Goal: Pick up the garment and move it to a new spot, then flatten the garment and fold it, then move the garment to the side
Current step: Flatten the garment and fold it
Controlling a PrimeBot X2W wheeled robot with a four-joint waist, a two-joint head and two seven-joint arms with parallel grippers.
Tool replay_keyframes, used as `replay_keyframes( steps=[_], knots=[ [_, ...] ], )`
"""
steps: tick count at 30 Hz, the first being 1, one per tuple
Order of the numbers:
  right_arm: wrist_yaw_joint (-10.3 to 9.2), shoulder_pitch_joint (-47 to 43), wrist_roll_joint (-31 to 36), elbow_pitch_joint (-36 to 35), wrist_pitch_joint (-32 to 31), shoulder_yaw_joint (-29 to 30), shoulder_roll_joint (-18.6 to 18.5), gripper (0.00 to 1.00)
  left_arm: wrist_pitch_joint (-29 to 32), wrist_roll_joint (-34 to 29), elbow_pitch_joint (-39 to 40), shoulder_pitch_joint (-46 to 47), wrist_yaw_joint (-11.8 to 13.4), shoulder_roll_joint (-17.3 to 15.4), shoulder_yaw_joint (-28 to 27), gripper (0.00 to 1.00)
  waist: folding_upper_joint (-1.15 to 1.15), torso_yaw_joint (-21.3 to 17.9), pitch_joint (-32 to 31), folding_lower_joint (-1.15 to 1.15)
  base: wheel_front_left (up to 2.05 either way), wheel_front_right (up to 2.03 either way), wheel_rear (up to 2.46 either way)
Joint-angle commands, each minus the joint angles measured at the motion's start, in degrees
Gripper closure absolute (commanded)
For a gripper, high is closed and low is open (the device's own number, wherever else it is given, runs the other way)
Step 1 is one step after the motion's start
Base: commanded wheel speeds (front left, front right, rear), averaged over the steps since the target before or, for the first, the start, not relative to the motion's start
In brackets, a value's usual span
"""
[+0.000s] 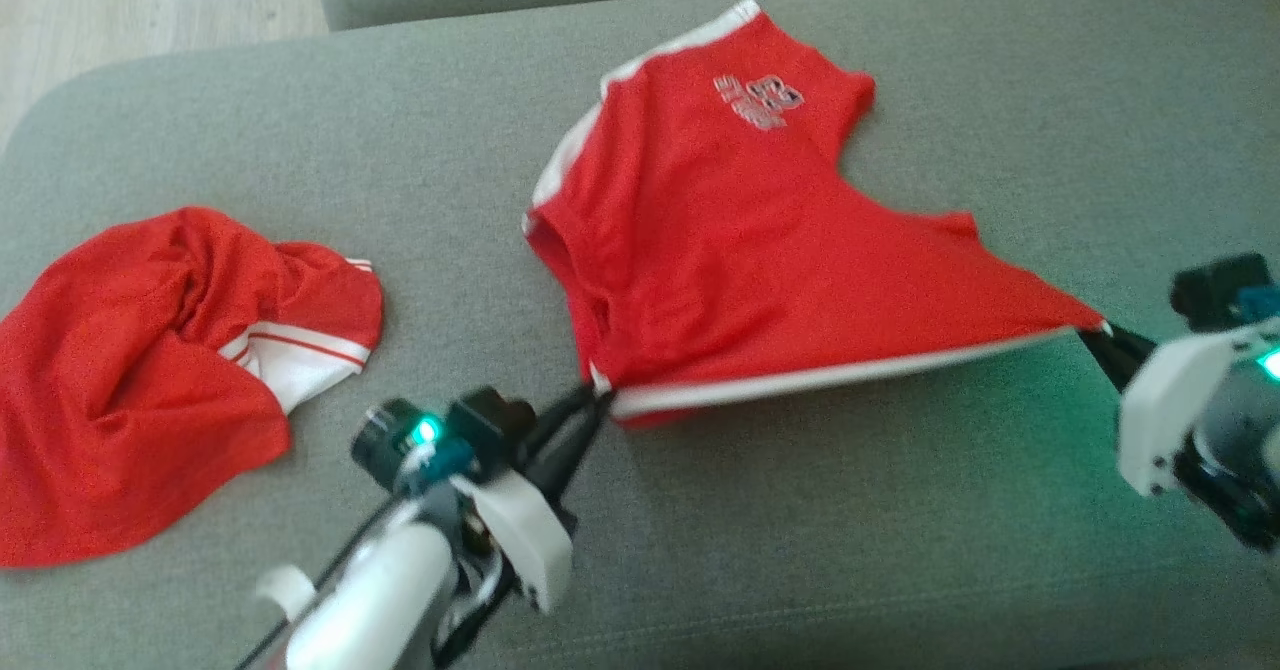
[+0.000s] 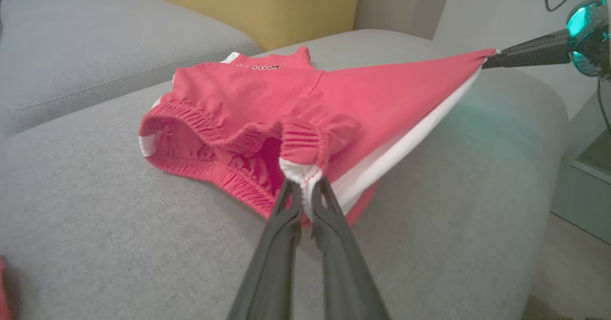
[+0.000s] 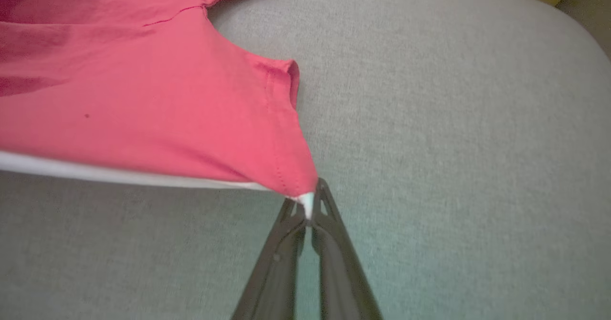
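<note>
Since left tool [image 1: 598, 397] pinches the waistband corner and right tool [image 1: 1095, 335] the leg-hem corner, red shorts [image 1: 740, 250] stretch taut between them, rest lying on sofa cushion [image 1: 800, 550] beyond the tips, likely for flattening.

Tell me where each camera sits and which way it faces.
Head view: on the head, looking down at the sofa; shorts stretched between left gripper and right gripper.
Left wrist view: along its fingers, shut on the waistband.
Right wrist view: along its fingers, shut on a hem corner.
Shared: all three see the shorts.
</note>
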State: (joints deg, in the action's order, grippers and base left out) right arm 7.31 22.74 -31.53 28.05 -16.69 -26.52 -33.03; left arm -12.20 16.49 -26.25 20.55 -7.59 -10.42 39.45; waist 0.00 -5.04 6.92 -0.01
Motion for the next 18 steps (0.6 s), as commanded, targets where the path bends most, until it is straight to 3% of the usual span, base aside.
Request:
replay_keyframes(
  steps=[1, 9, 13, 18],
  knots=[
    [0.18, -1.5, -0.9, -2.9, -1.5, 1.7, -4.0, 1.00, 0.8, 0.7, 3.0, 0.1, 0.1, -2.4, -1.6, 1.00, 0.00, 0.0, -0.4, 0.01, 0.00, 0.00, 0.00],
    [0.18, -12.9, -2.2, -17.6, -11.5, 13.0, -7.9, 1.00, 6.9, 2.0, 14.9, -5.7, 0.5, -5.8, 1.1, 1.00, 0.00, 0.4, -0.3, 0.01, 0.00, 0.00, 0.00],
    [0.18, -14.9, 0.5, -23.3, -13.9, 19.1, -5.8, 1.00, 8.2, 2.3, 18.8, -5.3, 1.7, -6.6, 0.1, 1.00, 0.00, 0.7, 0.9, 0.01, 0.00, 0.00, 0.00],
    [0.18, -13.7, 4.4, -27.9, -16.7, 22.2, -2.6, 1.00, 9.2, 2.4, 20.9, -2.7, 2.5, -6.8, -1.2, 1.00, 0.00, 1.6, 3.4, 0.01, 0.00, 0.00, 0.00]
  ],
)
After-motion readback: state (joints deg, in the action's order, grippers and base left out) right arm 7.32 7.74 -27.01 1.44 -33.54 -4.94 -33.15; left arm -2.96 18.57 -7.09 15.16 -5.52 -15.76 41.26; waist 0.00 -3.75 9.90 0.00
